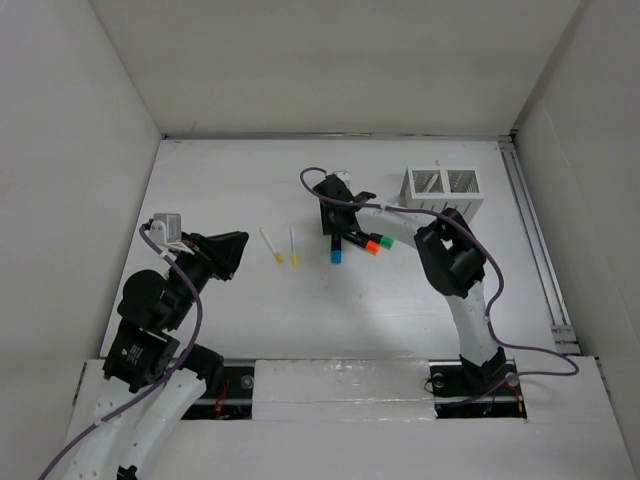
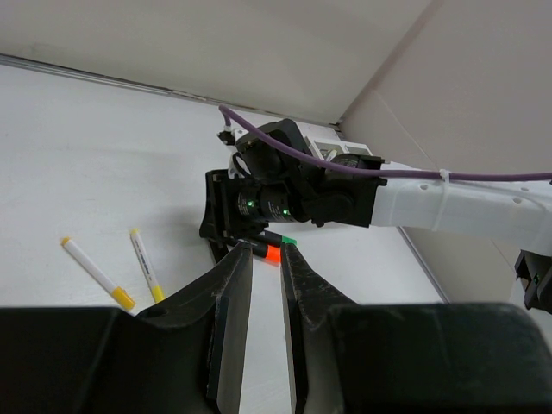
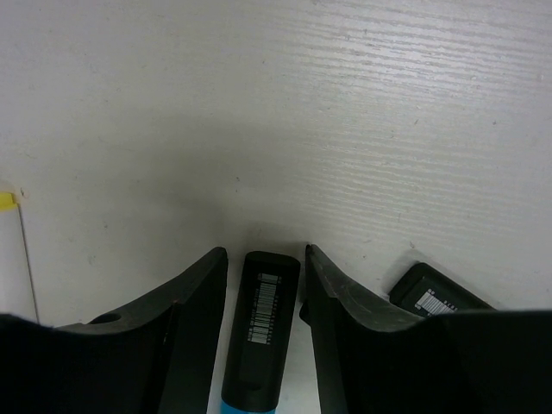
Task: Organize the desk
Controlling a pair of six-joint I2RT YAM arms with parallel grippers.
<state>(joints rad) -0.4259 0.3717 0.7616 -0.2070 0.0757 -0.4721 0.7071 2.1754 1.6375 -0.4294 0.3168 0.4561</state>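
Across the white worktop point(image 1: 230, 310), which stretches from the arms' bases to the far wall, we judge the tidying to be barely begun. Every loose item we can find but one white pen lies out on the surface. The white slotted box point(image 1: 430, 202) at the far right, with its two compartments, looks to us to hold a white pen, though we cannot see to its bottom. The step in hand seems to be a later pick. The right hand point(image 3: 265, 250) is down at the middle of the worktop with its fingers apart, one on each side of the blue-capped marker point(image 1: 336, 255). A thin gap shows on either side, so we read it as straddling the marker and not yet gripping it. The left hand point(image 2: 265, 267) hangs over the left part of the worktop, its fingers drawn close with only a narrow slit between them and nothing in it. Counting, we find five writing things on the worktop and one in the box. Three are black markers clustered by the right hand: the blue-capped one, an orange-capped marker point(image 1: 372, 246) and a green-capped marker point(image 2: 288, 241). Two are slim and white, one yellow-capped pen point(image 1: 271, 245) and a second yellow-capped pen point(image 1: 294, 247), lying side by side without touching, between the two hands. There is one box. What is left, as we see it, is all five pieces, presumably bound for that box.
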